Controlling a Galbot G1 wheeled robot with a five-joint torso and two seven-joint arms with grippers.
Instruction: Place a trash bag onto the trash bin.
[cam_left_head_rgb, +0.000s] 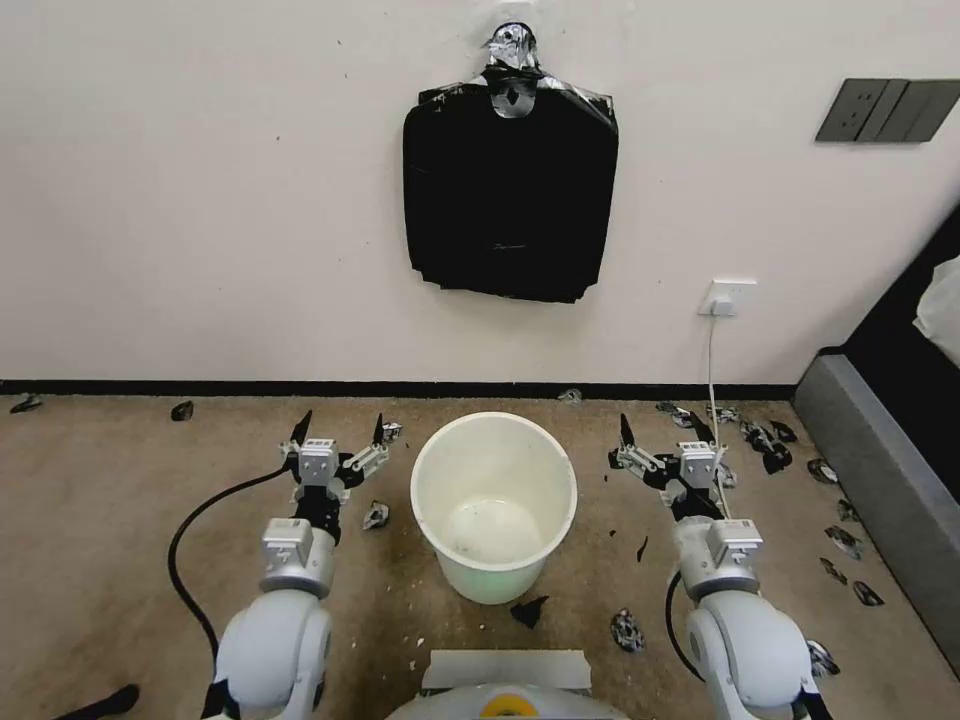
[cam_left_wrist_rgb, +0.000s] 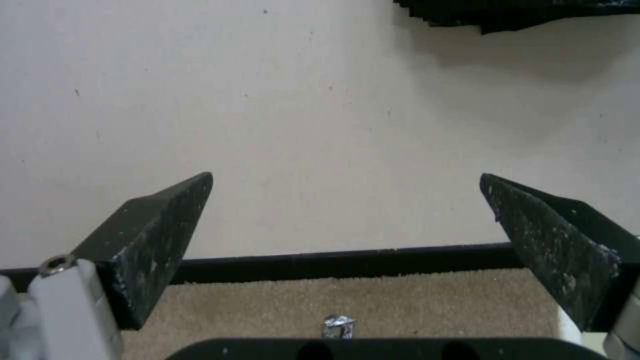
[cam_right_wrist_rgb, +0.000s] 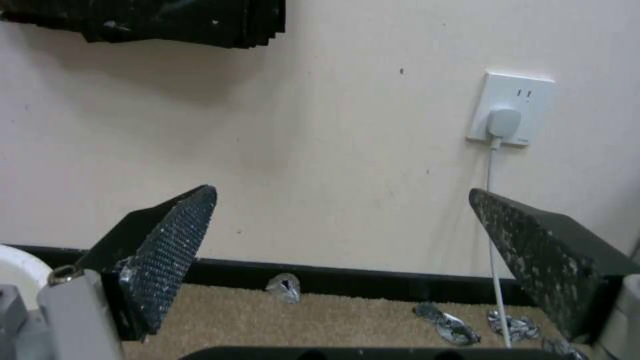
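Lighting: even, soft indoor light from above, moderately bright; no hard glare on the wall. Shadows: a faint, diffuse shadow below the hanging black bundle of bags, seen more clearly as a grey smudge on the wall in both wrist views; a soft shade inside the trash bin along its near wall. Highlights: silvery glints on the bundle's bunched top. Distortion: head view bends the skirting line slightly toward the edges. Focus: head view sharp; both wrist views soft, the carpet grain smeared.
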